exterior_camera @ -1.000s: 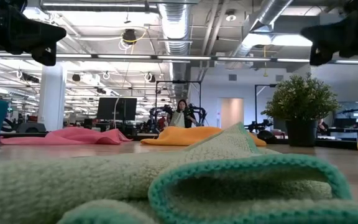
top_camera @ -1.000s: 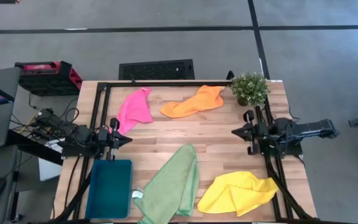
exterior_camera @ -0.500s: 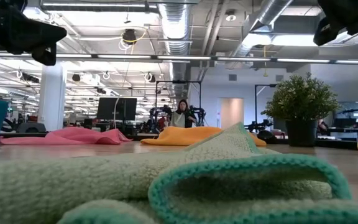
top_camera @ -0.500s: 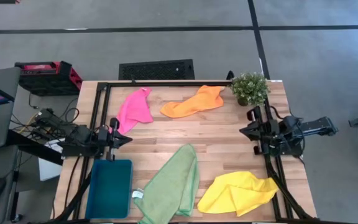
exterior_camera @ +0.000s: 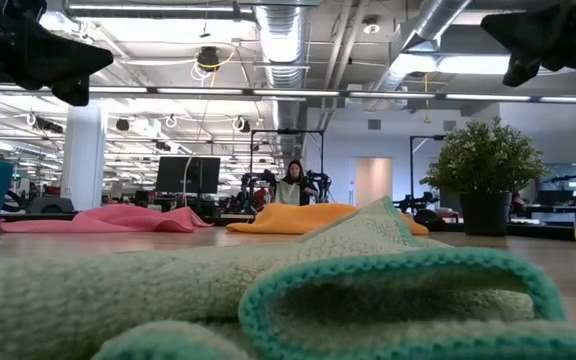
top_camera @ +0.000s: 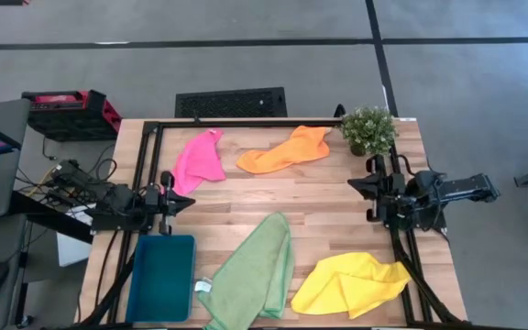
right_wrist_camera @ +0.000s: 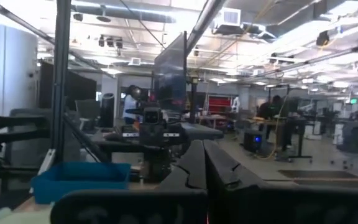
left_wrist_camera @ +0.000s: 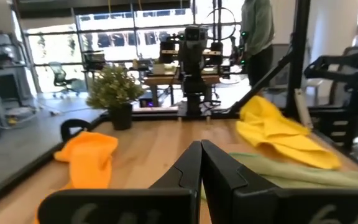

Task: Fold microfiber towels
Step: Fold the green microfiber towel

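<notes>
Seen from above: four soft microfiber towels lay unfolded on the wooden slatted table (top_camera: 337,197), hot pink towel (top_camera: 197,159) and orange towel (top_camera: 287,149) at the far side, light green towel (top_camera: 255,270) and yellow towel (top_camera: 351,282) at the near side, beside a teal rectangular plastic bin (top_camera: 161,277). Left gripper (top_camera: 174,203) and right gripper (top_camera: 363,188) hung at opposite table edges. From the wrists: both pairs of dark fingers pressed together, holding nothing.
</notes>
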You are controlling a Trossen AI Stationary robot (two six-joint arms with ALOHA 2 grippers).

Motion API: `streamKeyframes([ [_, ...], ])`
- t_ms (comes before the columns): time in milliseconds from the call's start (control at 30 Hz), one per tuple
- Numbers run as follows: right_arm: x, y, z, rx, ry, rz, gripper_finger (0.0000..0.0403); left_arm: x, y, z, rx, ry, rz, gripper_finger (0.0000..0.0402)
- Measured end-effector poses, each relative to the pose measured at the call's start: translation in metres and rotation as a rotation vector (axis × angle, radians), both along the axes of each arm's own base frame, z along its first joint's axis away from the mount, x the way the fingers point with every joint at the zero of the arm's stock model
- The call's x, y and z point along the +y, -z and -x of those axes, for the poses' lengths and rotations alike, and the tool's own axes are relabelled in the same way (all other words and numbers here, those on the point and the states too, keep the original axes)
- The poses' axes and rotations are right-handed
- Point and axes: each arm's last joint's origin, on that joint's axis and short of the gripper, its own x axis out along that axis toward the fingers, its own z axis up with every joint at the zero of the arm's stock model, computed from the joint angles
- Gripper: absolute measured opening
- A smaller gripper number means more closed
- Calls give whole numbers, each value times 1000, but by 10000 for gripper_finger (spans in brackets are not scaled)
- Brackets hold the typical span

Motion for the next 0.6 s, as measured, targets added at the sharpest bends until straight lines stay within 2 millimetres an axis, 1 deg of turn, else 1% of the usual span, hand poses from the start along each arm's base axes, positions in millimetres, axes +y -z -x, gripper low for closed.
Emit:
streamKeyframes([
  [133,0,-10,-2,43,2,-45,3,1,-7,1,-7,-26,-65,0],
  [200,0,-18,-5,85,15,-59,3,3,-12,3,-18,-58,-74,0],
  [300,1,-34,-13,167,33,-84,2,5,-17,5,14,-101,-102,0],
  [467,4,-55,-38,374,54,-129,1,7,-25,5,90,-169,-100,0],
  [600,9,-63,-63,554,69,-207,2,5,-33,0,147,-179,-129,0],
])
